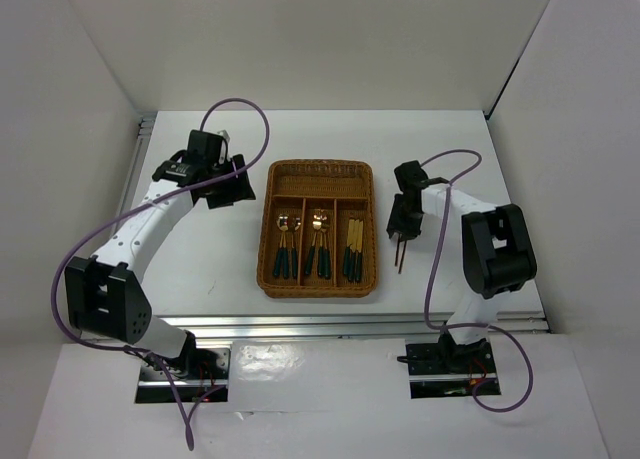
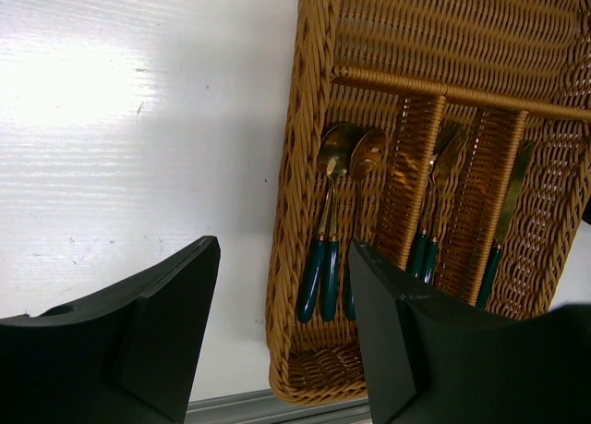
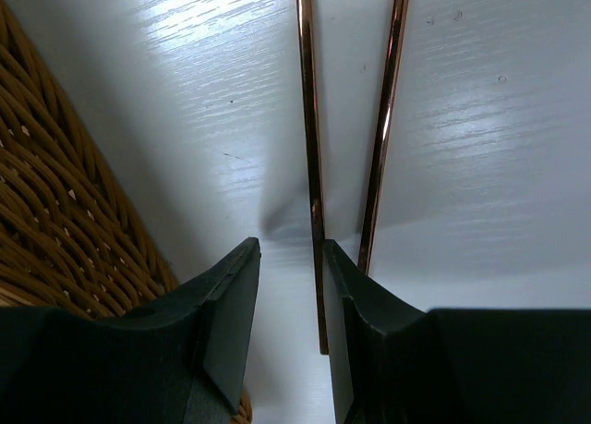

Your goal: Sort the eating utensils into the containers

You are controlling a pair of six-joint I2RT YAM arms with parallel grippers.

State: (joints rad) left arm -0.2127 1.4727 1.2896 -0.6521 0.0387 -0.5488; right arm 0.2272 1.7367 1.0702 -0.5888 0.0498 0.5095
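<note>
The brown wicker tray (image 1: 268, 241) lies mid-table. Its long slots hold gold-headed, teal-handled spoons (image 1: 284, 241), forks (image 1: 318, 241) and knives (image 1: 354, 249); the crosswise slot looks empty. Two reddish-brown chopsticks (image 1: 400, 254) lie on the table just right of the tray. My right gripper (image 1: 398, 229) is open, low over them. In the right wrist view one chopstick (image 3: 309, 119) runs between the fingers, close to the right finger (image 3: 355, 304); the other (image 3: 388, 101) passes outside it. My left gripper (image 1: 236, 185) is open and empty, left of the tray. The left wrist view shows the spoons (image 2: 337, 212).
White walls enclose the table at the back and both sides. A metal rail (image 1: 350, 322) runs along the near edge. The tray's woven wall (image 3: 55, 212) sits close to my right gripper's left finger. Purple cables loop over both arms.
</note>
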